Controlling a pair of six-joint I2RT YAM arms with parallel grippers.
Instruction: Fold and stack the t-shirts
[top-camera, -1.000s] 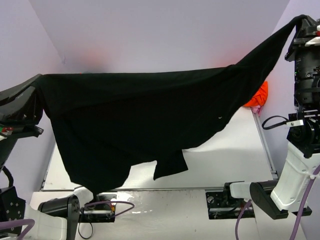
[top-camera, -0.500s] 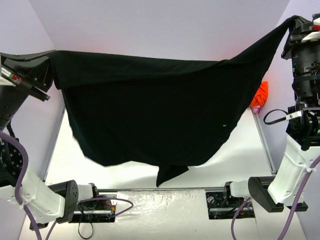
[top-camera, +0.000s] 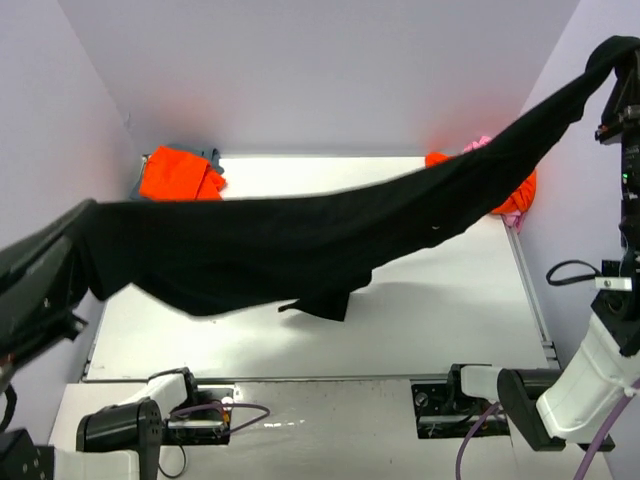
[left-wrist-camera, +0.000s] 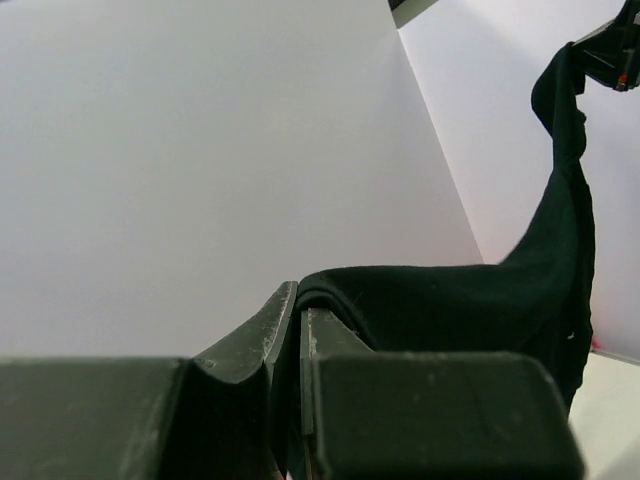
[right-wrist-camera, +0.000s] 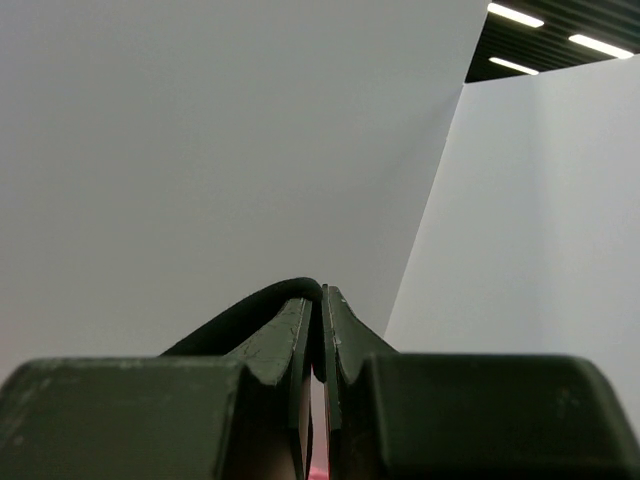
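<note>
The black t-shirt (top-camera: 300, 245) hangs in the air, stretched as a long sagging band above the white table (top-camera: 450, 320). My left gripper (top-camera: 86, 214) is high at the left, shut on one end of it. My right gripper (top-camera: 612, 58) is high at the top right, shut on the other end. The left wrist view shows my left gripper (left-wrist-camera: 298, 298) pinching the black cloth (left-wrist-camera: 450, 305), which runs off to the far arm. In the right wrist view, black cloth (right-wrist-camera: 250, 312) curls over the tips of my right gripper (right-wrist-camera: 320, 296).
An orange t-shirt (top-camera: 180, 172) lies at the back left on a blue-grey one (top-camera: 213, 156). Another orange t-shirt (top-camera: 518, 196) and a pink one (top-camera: 480, 144) lie at the back right, partly behind the black cloth. Walls stand close on three sides.
My left gripper moved a little but stayed high. The shirt went from a broad hanging sheet to a narrow band, uncovering the back of the table. My right gripper stayed high.
</note>
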